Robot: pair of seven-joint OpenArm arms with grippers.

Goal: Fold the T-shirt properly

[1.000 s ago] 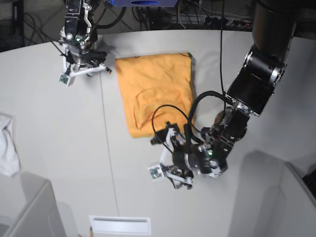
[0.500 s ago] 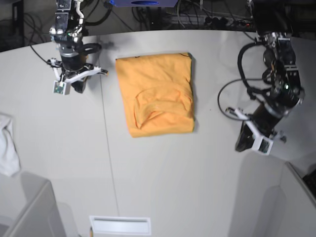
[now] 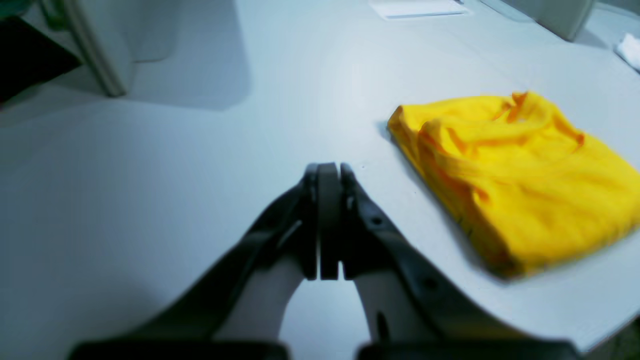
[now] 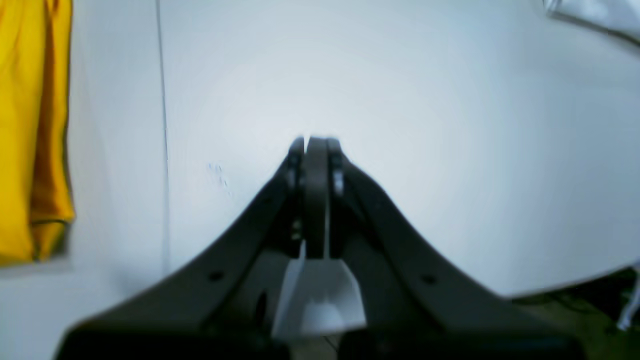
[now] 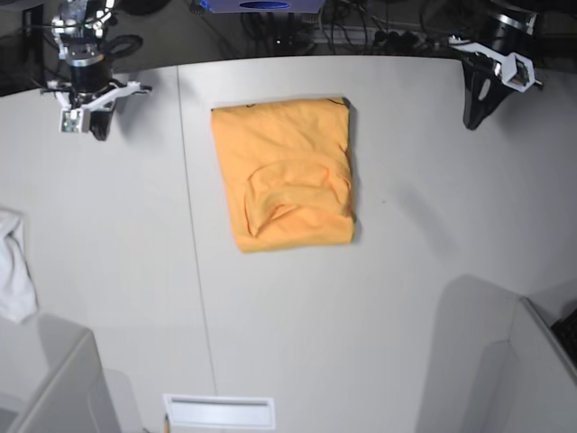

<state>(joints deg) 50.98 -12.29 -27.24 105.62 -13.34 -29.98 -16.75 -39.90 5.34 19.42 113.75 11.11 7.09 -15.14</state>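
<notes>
The orange T-shirt (image 5: 287,171) lies folded into a neat rectangle on the grey table (image 5: 388,271), slightly rumpled near its front half. It also shows in the left wrist view as the T-shirt (image 3: 520,175) and at the left edge of the right wrist view as the T-shirt (image 4: 30,125). My left gripper (image 5: 471,117) hangs at the far right corner, well away from the shirt; up close the left gripper (image 3: 327,172) is shut on nothing. At the far left corner my right gripper (image 5: 96,131) is clear of the shirt too; the right gripper (image 4: 315,145) is shut and empty.
A small white cloth (image 5: 13,266) lies at the table's left edge. A grey box (image 5: 45,379) stands at the front left and a grey panel (image 5: 505,361) at the front right. A white plate (image 5: 219,410) sits at the front edge. Cables run behind the table.
Both arms have drawn back from beside the shirt to the far corners of the table. Both grippers went from open to shut. The shirt has not moved.
</notes>
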